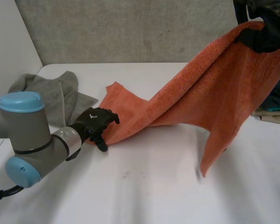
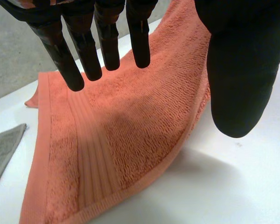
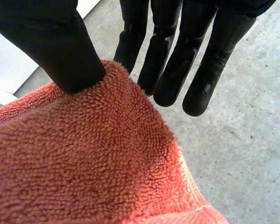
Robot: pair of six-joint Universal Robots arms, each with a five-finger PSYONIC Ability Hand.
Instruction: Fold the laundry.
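An orange towel (image 1: pixel 210 93) hangs from my right hand (image 1: pixel 266 28), which holds one corner high at the back right. In the right wrist view the thumb (image 3: pixel 56 42) presses the towel's edge (image 3: pixel 93 163) against the hand, so the hand is shut on it. The towel slopes down to the table, where its far end lies flat. My left hand (image 1: pixel 95 122) is at the near corner of that flat end. In the left wrist view its fingers (image 2: pixel 109 42) are straight and the thumb (image 2: pixel 238 70) stands apart, open above the towel's hemmed corner (image 2: pixel 116 140).
A grey cloth (image 1: pixel 51 93) lies crumpled at the table's back left, and its edge (image 2: pixel 2 149) lies beside the towel. A pile of folded clothes (image 1: pixel 275 114) sits at the right edge. The white table (image 1: pixel 140 186) runs bare toward the front.
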